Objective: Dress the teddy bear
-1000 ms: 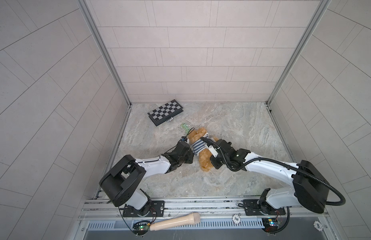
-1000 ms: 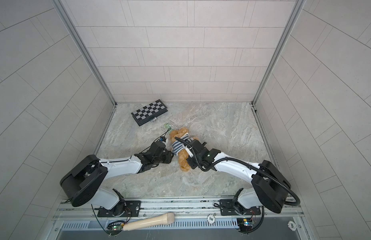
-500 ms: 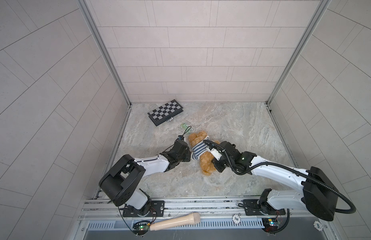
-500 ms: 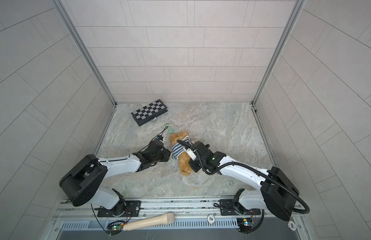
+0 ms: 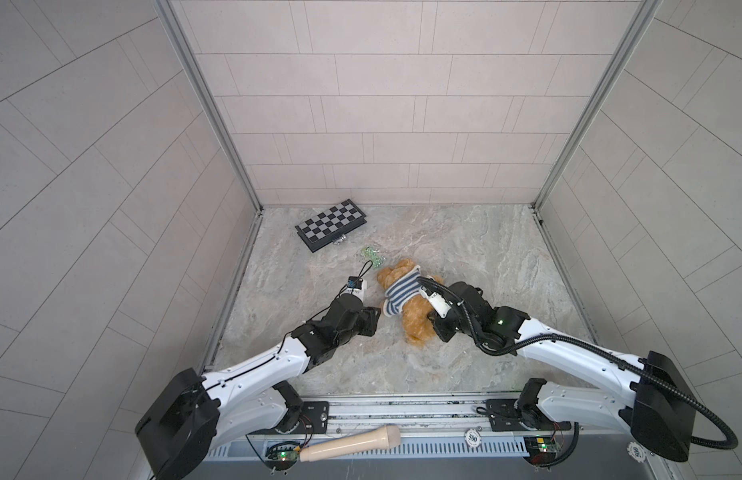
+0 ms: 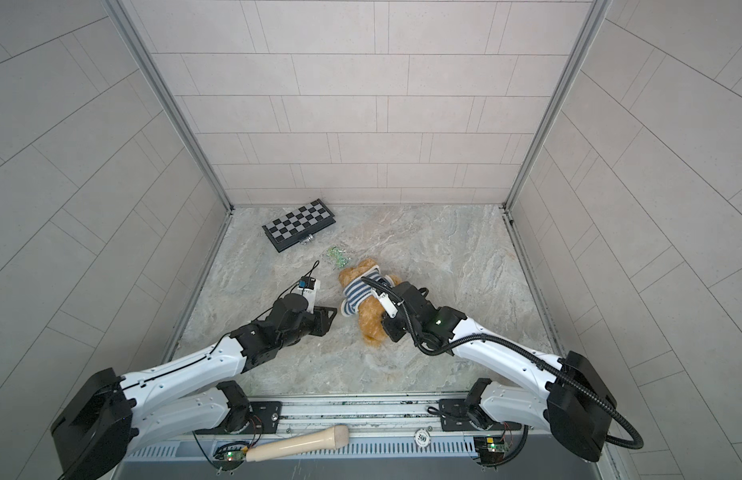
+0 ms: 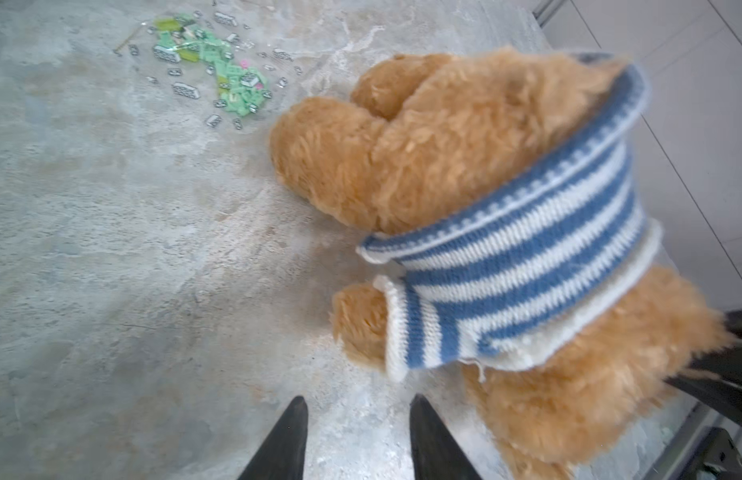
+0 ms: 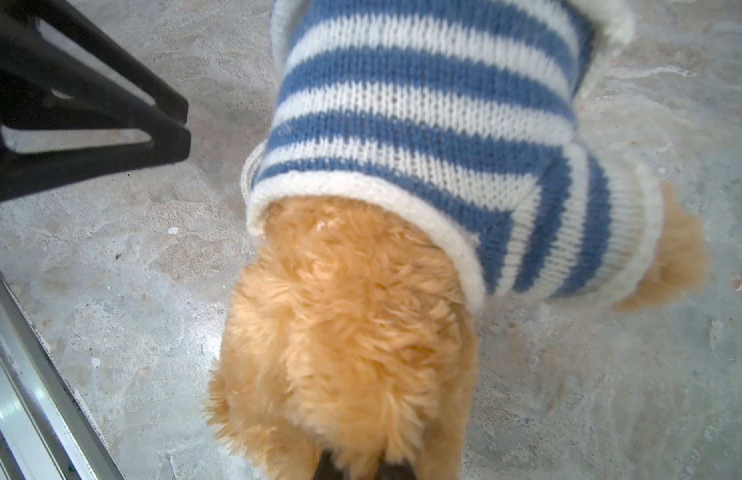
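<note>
Teddy bear (image 5: 417, 322) lies on the table (image 5: 506, 257), head toward 5 o'clock, sweater (image 5: 400, 289) on. Right end effector (image 8: 359, 465) pinches its head, likely anchoring it; left end effector (image 7: 357, 399), spread empty, hovers at its 9 o'clock.

A chessboard (image 5: 331, 225) lies at the counter's (image 5: 465, 249) back, green bits (image 5: 372, 254) scattered nearby. A wooden handle (image 5: 352, 444) rests out front.

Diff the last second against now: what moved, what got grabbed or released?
The left gripper backed off toward its base: it looked pressed against the striped sweater, and now it is open and clear of it. The right arm's elbow swung outward. The right gripper stays shut on the head of the teddy bear. Bear, sweater, chessboard and green pieces barely shifted.
</note>
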